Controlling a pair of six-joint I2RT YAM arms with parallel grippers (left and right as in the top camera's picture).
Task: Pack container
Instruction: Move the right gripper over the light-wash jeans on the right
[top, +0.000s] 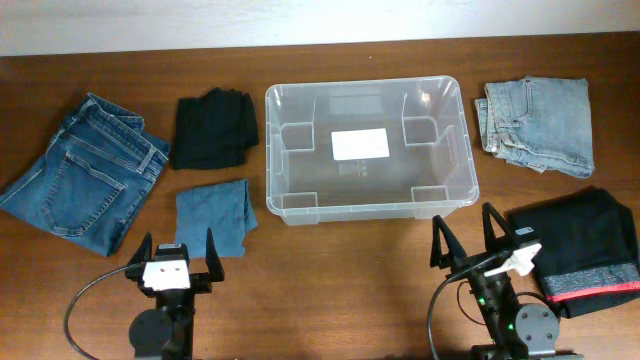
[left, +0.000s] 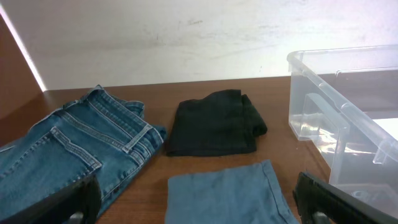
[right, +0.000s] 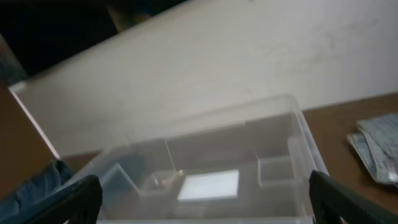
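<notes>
The container (top: 372, 210) stands upright at the centre of the table (top: 330, 290). Its floor carries only a white label (top: 359, 144).

Left of the container lie a folded black garment (top: 214, 129) and a folded blue cloth (top: 213, 215), the cloth near the container's front left corner. Dark blue jeans (top: 85, 172) lie further out on the same side.

Right of the container lie light blue jeans (top: 538, 124) and, nearer the front, a black garment with a red stripe (top: 585, 252).

The left gripper (top: 177, 243) sits in front of the container, off its left corner, jaws spread wide, gripping nothing. The right gripper (top: 464, 222) sits just in front of the container's right corner, jaws likewise spread, gripping nothing.
</notes>
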